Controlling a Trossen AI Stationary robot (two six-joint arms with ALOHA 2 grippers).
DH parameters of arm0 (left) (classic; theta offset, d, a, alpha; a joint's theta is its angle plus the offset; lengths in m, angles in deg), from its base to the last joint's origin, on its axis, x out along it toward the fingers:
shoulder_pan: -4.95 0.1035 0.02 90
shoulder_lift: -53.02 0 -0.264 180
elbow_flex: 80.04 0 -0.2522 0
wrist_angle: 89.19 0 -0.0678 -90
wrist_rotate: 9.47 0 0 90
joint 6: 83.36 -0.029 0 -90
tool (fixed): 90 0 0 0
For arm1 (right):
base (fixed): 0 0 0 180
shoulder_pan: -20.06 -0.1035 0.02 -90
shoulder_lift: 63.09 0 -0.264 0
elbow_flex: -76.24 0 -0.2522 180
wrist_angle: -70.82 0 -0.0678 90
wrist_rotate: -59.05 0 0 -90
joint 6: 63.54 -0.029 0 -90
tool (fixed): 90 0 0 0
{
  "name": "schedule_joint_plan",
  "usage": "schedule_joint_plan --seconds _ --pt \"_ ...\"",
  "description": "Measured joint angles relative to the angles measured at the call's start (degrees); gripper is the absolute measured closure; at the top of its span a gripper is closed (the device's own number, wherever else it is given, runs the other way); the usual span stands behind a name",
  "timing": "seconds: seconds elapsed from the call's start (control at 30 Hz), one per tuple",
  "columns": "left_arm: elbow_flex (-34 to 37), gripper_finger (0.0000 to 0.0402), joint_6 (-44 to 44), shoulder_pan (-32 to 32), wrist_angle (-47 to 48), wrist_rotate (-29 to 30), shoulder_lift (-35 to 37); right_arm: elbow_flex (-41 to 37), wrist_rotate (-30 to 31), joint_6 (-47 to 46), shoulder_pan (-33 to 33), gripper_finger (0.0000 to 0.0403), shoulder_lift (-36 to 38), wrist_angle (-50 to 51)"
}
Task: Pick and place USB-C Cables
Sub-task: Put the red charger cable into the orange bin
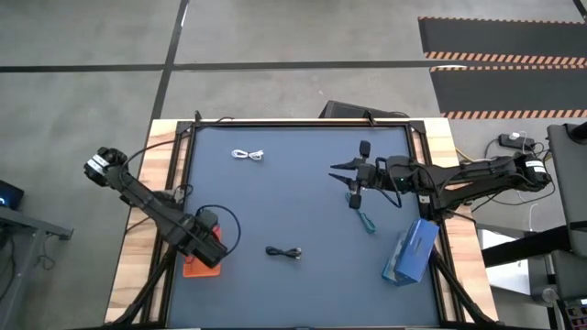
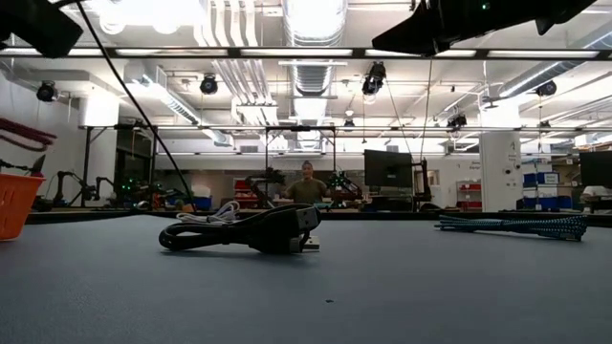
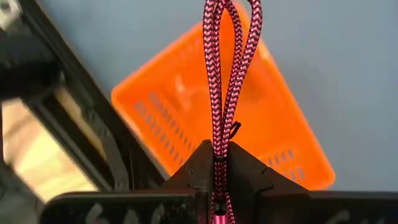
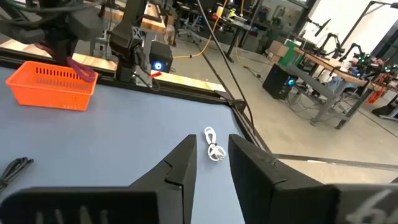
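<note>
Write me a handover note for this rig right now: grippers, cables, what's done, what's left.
Left gripper: shut on the pink cable, held above the orange tray at the table's front left.
Right gripper: open, empty, over the table's right half, held high and pointing sideways.
White cable: on the mat, far centre-left.
Black cable: on the mat, front centre.
Done: pink picked, not yet released. No cable visible in the tray.
Left: drop pink, then place teal, white and black.
</note>
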Motion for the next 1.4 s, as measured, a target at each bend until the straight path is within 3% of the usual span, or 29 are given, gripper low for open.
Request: schedule_joint_plan --seconds 0.17,0.33,0.5,0.9,1.23,1.4 --pt "0.0 0.0389 -3.3 -4.0 0.0 8.0 0.0 0.0 0.0 0.1 0.0 0.0332 0.0 0.1" --pt "0.1 0.0389 -5.6 -9.1 0.0 9.1 -0.9 0.0 0.0 -0.5 0.0 0.0334 0.0 0.1" --pt "0.5 0.0389 -1.6 -11.1 -0.1 10.0 -2.1 0.0 -0.1 -1.5 0.0 0.0330 0.0 2.3" --pt "0.3 0.0389 23.3 -11.1 -4.8 6.7 -4.6 0.0 0.0 -1.5 0.0 0.0337 -0.1 2.9" --pt "0.4 0.0389 29.6 -11.1 -7.1 2.1 -7.5 0.0 0.0 -1.7 0.0 0.0337 -0.1 3.8" --pt "0.5 0.0389 26.0 -11.0 -6.0 2.1 -7.5 0.0 0.0 -0.6 0.0 0.0341 -0.1 3.5"
